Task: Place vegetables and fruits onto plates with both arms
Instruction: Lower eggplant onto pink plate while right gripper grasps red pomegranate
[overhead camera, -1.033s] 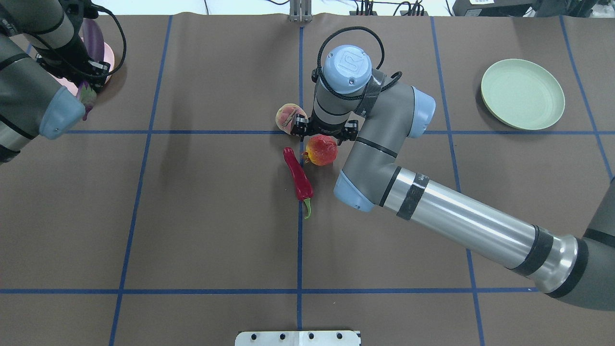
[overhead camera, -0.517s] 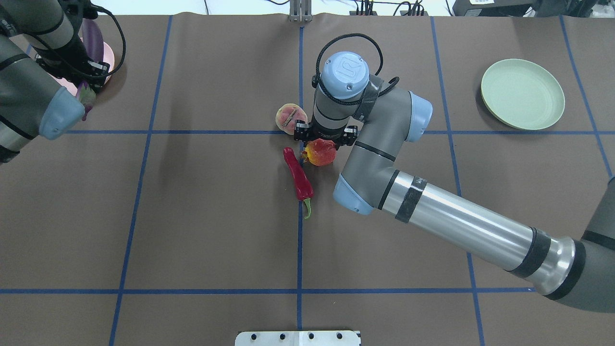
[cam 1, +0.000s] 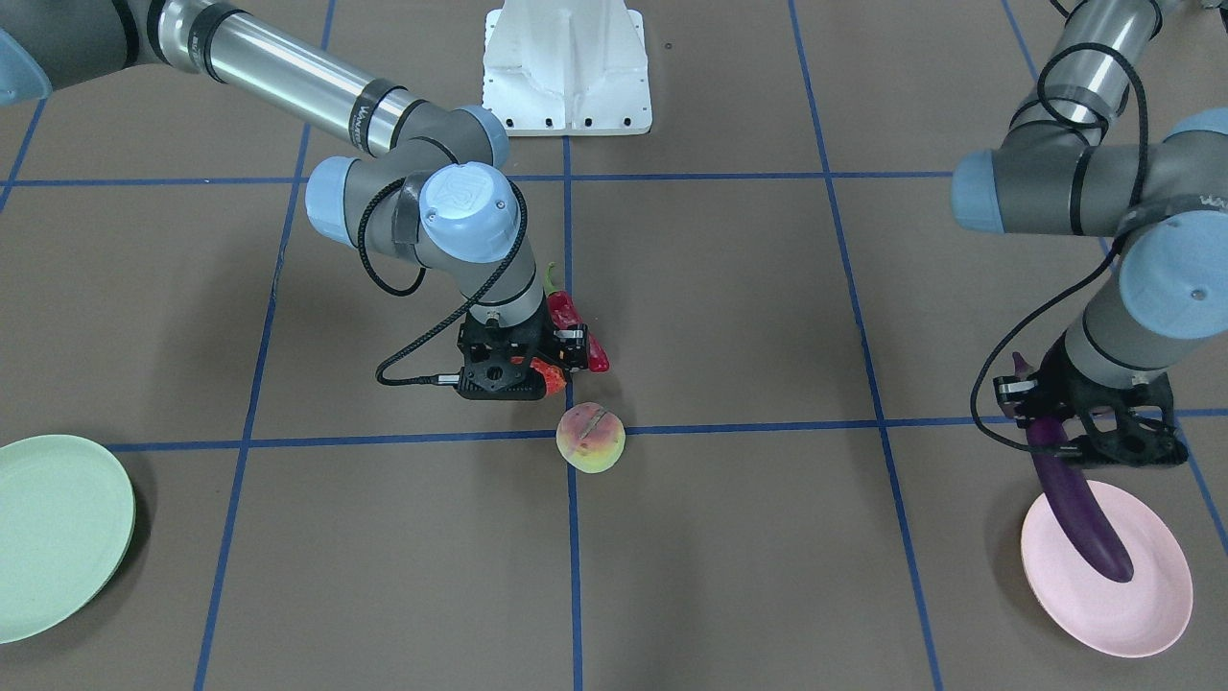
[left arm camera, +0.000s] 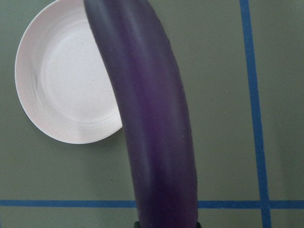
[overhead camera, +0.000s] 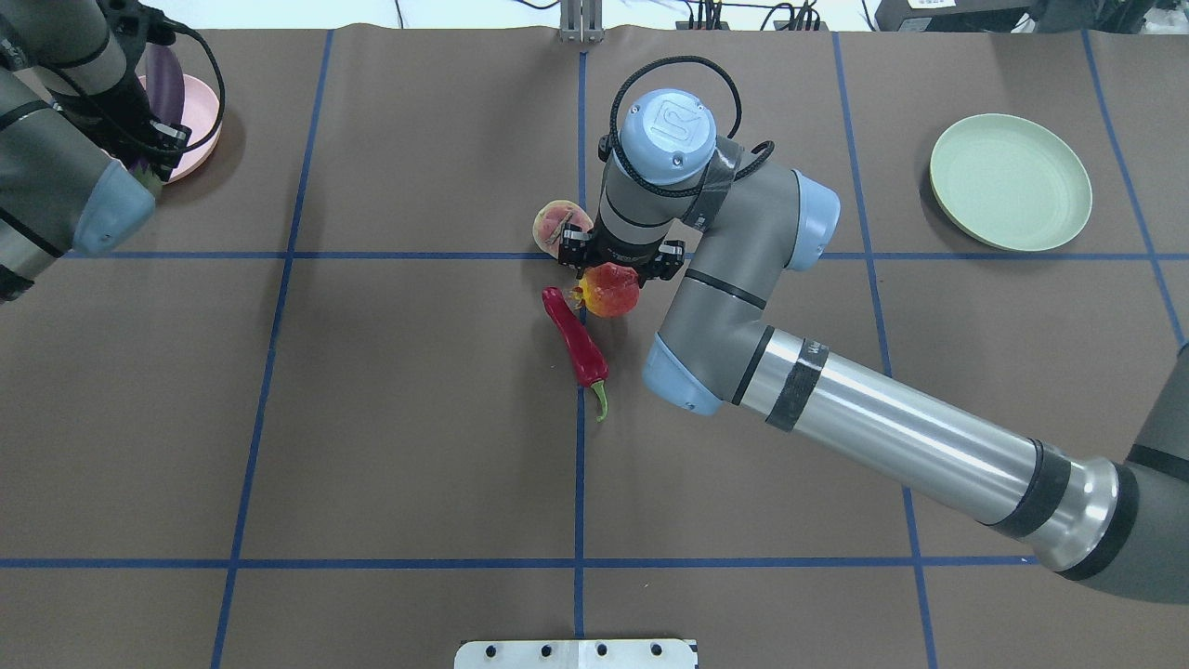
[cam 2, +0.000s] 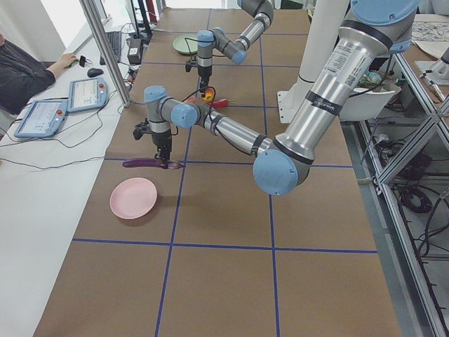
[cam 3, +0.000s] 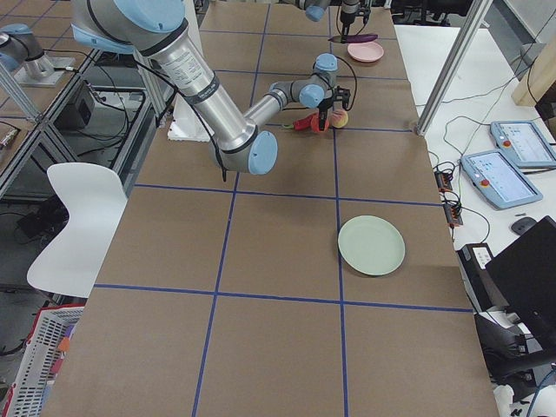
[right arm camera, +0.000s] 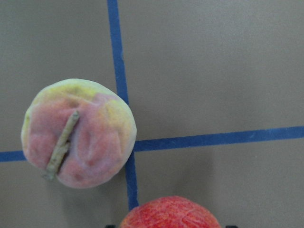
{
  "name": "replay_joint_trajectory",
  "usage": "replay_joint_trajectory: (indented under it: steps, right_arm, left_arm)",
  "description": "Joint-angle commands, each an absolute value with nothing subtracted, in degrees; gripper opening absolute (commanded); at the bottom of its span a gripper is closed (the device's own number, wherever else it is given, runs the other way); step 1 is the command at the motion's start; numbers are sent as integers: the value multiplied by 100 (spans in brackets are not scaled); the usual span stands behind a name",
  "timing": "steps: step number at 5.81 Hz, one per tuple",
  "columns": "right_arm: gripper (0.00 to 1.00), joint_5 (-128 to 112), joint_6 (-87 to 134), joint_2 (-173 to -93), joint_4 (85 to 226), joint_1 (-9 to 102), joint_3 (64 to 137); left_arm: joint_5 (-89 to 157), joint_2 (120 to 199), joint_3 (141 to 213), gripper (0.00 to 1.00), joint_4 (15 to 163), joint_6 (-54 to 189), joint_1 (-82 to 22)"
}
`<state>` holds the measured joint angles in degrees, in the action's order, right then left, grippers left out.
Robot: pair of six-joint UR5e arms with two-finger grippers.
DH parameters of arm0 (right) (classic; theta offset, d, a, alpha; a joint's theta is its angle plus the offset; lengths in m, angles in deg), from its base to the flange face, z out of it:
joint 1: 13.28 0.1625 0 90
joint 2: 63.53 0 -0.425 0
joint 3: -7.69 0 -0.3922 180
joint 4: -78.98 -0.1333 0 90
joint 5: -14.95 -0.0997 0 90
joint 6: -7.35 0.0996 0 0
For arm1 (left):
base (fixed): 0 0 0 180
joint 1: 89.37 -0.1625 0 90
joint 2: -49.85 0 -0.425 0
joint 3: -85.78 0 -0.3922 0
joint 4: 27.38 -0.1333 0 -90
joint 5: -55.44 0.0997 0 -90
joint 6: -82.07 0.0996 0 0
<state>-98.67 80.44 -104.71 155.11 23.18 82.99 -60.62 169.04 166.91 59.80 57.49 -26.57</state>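
Exterior front-facing view shows the bench (cam 1: 729, 585) with the pink plate (cam 1: 1156, 614) just beyond the left hand (cam 1: 1089, 432), which is clamped on the capped end of the eggplant (cam 1: 1079, 509). The eggplant's long axis runs straight out from that hand, level and clear of the bench, and its free tip reaches over the plate. From the left wrist view, though, the plate sits off to one side of the eggplant's far half rather than squarely under it. By my reading, the drop turns on that offset: the hand would need to carry the eggplant sideways over the plate's middle before letting go, or part of it may land on the rim. The green plate (overhead camera: 1011, 181) lies well apart from the right hand (overhead camera: 618, 265), out toward that arm's own side. That hand stands low over the red fruit (overhead camera: 610, 289) with a finger on either side; whether it has pinched the fruit yet I cannot tell. The chili (overhead camera: 576, 339) touches or nearly touches the fruit, and the peach (cam 1: 591, 438) sits just beside the hand.
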Motion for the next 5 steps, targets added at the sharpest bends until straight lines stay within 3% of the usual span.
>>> replay_joint_trajectory:
  steps: [1, 5]
  right_arm:
    - [0, -10184, 8152, -10475, 15571, 2573, 8686]
    - [0, -10300, 8162, -10493, 15571, 3040, 8847]
  left_arm:
    - [-5805, 16964, 15781, 0, 6793, 6000, -2565]
    - [-5250, 17526, 14573, 0, 7343, 6027, -2591]
